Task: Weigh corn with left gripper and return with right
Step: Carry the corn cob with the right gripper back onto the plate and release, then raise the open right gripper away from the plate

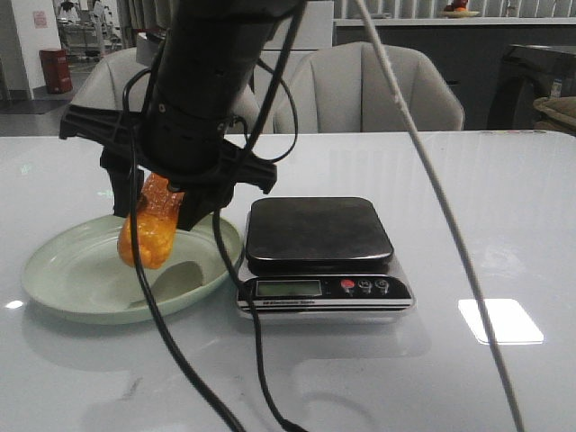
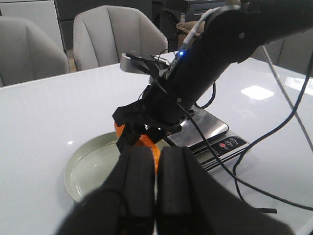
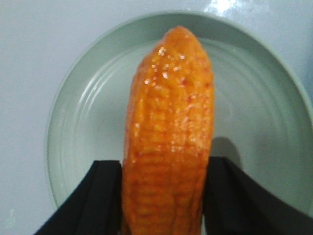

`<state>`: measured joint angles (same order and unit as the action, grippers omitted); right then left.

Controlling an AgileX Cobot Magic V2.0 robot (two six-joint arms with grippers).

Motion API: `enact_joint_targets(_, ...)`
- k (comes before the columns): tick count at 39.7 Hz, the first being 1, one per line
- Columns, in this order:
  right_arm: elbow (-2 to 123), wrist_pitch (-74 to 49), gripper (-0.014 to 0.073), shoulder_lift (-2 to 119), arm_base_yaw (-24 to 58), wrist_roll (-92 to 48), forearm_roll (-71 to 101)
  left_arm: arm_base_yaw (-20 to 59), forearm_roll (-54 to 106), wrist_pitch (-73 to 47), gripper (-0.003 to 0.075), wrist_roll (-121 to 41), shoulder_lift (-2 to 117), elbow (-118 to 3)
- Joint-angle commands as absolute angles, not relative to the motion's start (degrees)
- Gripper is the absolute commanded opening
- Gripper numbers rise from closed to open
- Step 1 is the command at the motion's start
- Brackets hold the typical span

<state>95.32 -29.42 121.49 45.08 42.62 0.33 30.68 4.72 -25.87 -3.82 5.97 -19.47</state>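
Right gripper holds the corn, fingers clamped on both sides of the cob's upper end. The cob hangs blunt end down and slightly tilted over the plate. In the front view its lower end looks close to the plate floor, but contact cannot be told. The hold makes sense for the return leg: pinching the upper end leaves the blunt end free to touch down first, and the cob sits over the plate's middle, away from the rim. The scale is just beside the plate with nothing on its platform, which suggests weighing is done. Its display is too small to read. Left gripper has its fingers pressed together with nothing between them. It hangs back above the plate side, looking down at the right arm, probably parked there to stay out of the way. Likely next: lower and release. Risk: the blunt, glossy cob may roll once let go.
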Motion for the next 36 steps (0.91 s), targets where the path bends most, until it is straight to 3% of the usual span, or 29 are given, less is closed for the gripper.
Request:
enact_joint_targets(1,98.7,-26.0,0.0435,119.4,45.8,42.4,1.0,30.7,5.1,-21.3,0.0124,-3.8,6.6,-20.8)
enact_joint_targets(4,99.3,-26.2,0.053,120.1,46.3,42.4,1.0,30.7,5.1,-21.3,0.0124,-3.8,6.6,-20.8)
enact_joint_targets(7,99.7,-25.4,0.0572,120.3,46.5,42.4,1.0,30.7,5.1,-21.3,0.0124,-3.8,6.6,-20.8)
enact_joint_targets(14,99.7,-25.8,0.0575,118.3,45.3,42.4,1.0,30.7,5.1,-21.7,0.0124,-3.8,6.6,-20.8)
enact_joint_targets(23,99.7,-36.7,0.0575,112.4,40.5,41.0,1.0,30.7,5.1,-21.9,0.0124,-3.8,6.6,-20.8)
enact_joint_targets(36,99.3,-54.7,0.0575,103.2,33.5,13.6,1.1,30.7,5.1,-21.9,0.0124,-3.8,6.6,-20.8)
